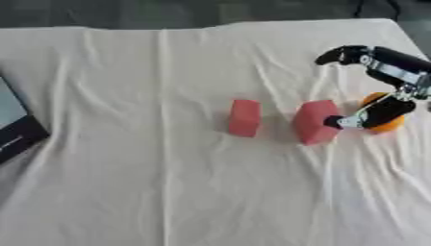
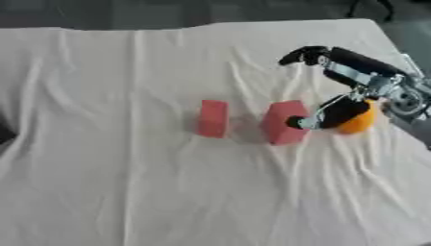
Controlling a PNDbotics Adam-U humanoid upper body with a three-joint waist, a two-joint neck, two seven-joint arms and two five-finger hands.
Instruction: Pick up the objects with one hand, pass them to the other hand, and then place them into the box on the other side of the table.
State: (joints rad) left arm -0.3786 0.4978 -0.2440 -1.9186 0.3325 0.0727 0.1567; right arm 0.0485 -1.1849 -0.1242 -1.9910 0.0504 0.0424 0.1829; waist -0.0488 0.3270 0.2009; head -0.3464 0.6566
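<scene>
Two red blocks lie on the white cloth: a narrow one [image 1: 244,118] at the middle and a wider, tilted one [image 1: 315,121] to its right. An orange round object [image 1: 386,126] sits just right of the wider block, partly hidden by my right hand [image 1: 402,73]. That hand comes in from the right edge and is open. Its fingers [image 1: 343,54] stretch up and to the left, and its thumb [image 1: 380,114] lies across the orange object, with the tip above the wider block. My left hand does not show.
A dark box [image 1: 19,130] with a grey inside stands at the left edge, partly cut off. The cloth [image 1: 168,192] is creased. The table's far edge runs along the top, with dark floor behind it.
</scene>
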